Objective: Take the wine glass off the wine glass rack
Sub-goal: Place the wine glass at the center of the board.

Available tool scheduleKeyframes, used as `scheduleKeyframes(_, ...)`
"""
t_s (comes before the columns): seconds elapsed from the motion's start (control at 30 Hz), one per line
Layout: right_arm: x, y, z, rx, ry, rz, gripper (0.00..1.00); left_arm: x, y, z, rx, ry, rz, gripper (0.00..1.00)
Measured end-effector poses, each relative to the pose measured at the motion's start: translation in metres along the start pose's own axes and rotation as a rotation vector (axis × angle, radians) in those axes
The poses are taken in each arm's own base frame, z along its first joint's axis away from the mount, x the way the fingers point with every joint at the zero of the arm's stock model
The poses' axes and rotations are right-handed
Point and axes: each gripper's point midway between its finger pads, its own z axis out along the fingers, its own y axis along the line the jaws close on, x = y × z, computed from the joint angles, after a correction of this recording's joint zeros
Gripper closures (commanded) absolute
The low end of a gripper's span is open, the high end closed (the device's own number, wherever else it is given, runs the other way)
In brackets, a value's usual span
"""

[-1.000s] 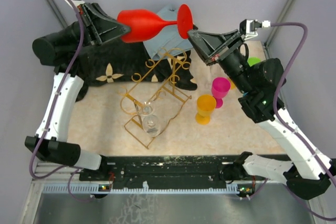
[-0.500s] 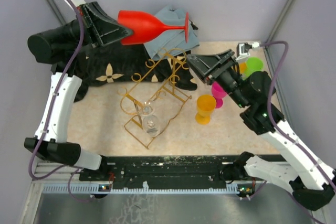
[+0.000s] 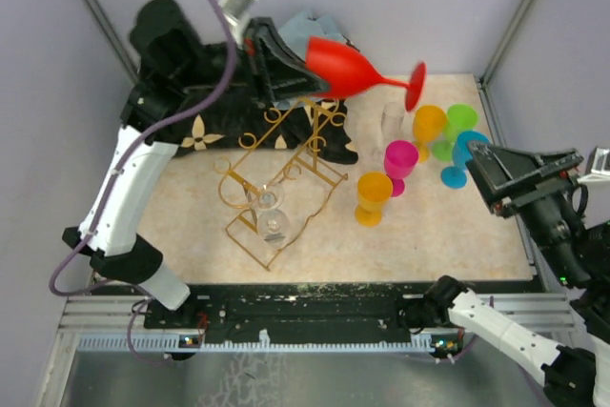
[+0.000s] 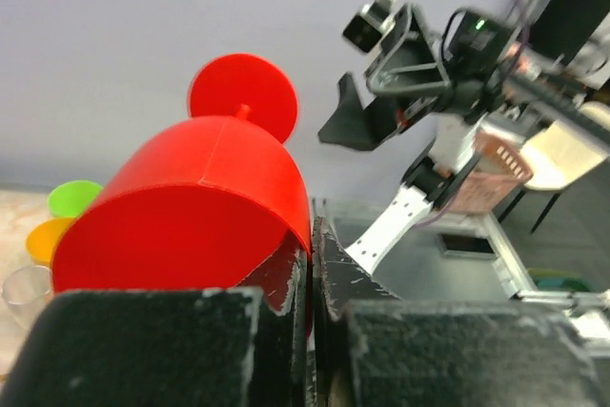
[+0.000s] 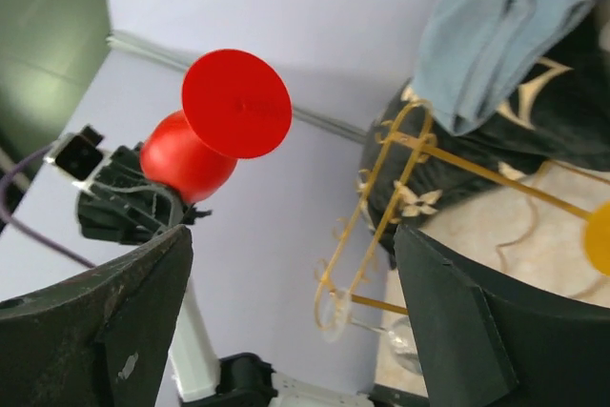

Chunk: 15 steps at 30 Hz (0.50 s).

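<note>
holds glossy red wine glass (image 3: 351, 69) sideways, aloft, clamped in left gripper (image 3: 303, 78), thin gold-wire wine glass rack (image 3: 283, 175) below; with right gripper (image 3: 486, 173) raised, spread apart.

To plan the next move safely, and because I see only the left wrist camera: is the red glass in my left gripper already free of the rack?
Observer: Yes. The red wine glass, held by its bowl in the left gripper, is in the air, apart from the wine glass rack on the table.
Operator: Is the rack empty?
Observer: No. Two clear glasses sit in its near end.
Operator: And the right gripper?
Observer: The right gripper is open, at the table's right side, holding nothing.
</note>
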Motion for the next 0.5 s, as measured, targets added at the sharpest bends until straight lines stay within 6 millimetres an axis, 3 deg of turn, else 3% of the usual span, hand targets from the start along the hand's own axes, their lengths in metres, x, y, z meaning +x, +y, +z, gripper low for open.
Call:
scheduleKeyframes(0.1,-0.007,-0.027,-0.017,0.104,-0.021,-0.037,0.13,0.039,0.004,0.031,-0.010,0.091,0.027,1.00)
scheduleKeyframes(0.27,0.000,-0.074,-0.025,0.291,0.005,-0.120,0.12,0.115,-0.005,0.071,-0.026,0.287,0.095,1.00)
scheduleKeyframes(0.4,-0.001,-0.102,-0.036,0.406,-0.001,-0.168,0.11,0.167,-0.023,0.084,-0.028,0.445,0.186,1.00)
scheduleKeyframes(0.5,-0.007,-0.117,-0.046,0.474,-0.018,-0.192,0.10,0.189,-0.038,0.086,-0.022,0.522,0.248,1.00)
